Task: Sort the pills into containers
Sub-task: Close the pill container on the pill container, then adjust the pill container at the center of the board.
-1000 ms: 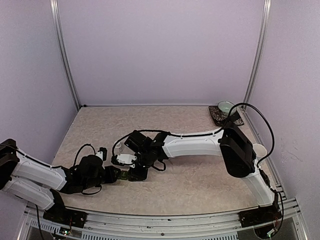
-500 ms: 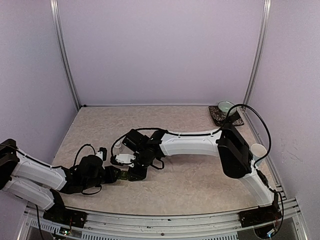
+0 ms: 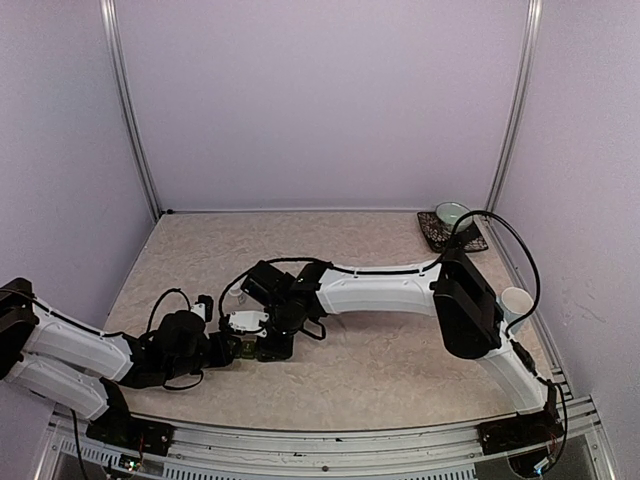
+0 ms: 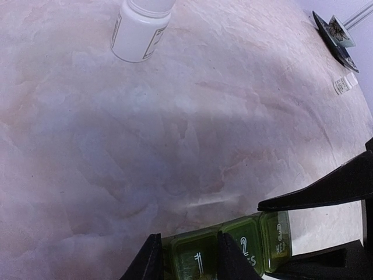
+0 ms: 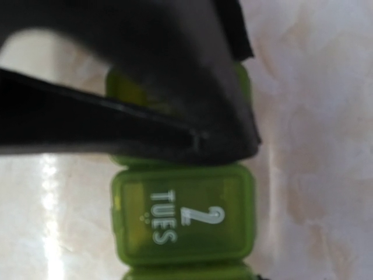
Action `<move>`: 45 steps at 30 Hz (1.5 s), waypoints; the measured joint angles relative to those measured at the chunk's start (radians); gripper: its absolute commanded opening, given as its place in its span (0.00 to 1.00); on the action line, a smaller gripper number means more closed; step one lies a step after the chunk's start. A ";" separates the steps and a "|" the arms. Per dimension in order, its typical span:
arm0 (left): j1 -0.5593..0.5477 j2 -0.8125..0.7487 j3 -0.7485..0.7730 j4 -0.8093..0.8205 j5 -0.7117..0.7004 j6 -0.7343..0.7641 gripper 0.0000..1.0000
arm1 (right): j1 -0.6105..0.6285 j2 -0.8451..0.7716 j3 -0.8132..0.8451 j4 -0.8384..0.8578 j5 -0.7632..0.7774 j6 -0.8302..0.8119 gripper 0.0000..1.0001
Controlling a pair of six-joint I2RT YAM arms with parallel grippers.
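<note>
The green container strip [image 4: 245,245] lies on the table, its lids marked 1, 2 and 3. My left gripper [image 4: 189,252] is shut on the end compartment marked 1. In the top view it [image 3: 236,348] meets my right gripper [image 3: 263,346] over the strip [image 3: 248,349]. My right gripper's black fingers [image 4: 317,191] close round compartment 3. In the right wrist view my left gripper's fingers cover lid 1, and the lid marked 2 TUES [image 5: 183,216] is shut. No loose pills show.
A white pill bottle [image 4: 140,29] stands beyond the strip; it also shows in the top view [image 3: 204,306]. A green bowl on a dark saucer [image 3: 451,214] sits at the back right. A white mug [image 3: 516,300] is by the right edge.
My right arm has eased a little to the left, toward my left gripper. The strip and my left gripper stay put.
</note>
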 measured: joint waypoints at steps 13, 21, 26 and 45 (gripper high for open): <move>-0.012 0.001 0.000 -0.003 0.011 -0.008 0.31 | -0.002 0.016 0.001 0.045 -0.011 -0.035 0.69; -0.021 -0.009 0.000 -0.014 0.035 -0.017 0.31 | -0.011 -0.042 -0.099 0.069 -0.031 -0.028 0.76; -0.025 -0.023 0.000 -0.036 0.039 -0.019 0.31 | -0.035 -0.106 -0.200 0.072 -0.077 -0.013 0.78; -0.025 -0.007 0.026 -0.060 0.048 -0.017 0.32 | -0.140 -0.217 -0.314 0.330 -0.259 0.138 0.51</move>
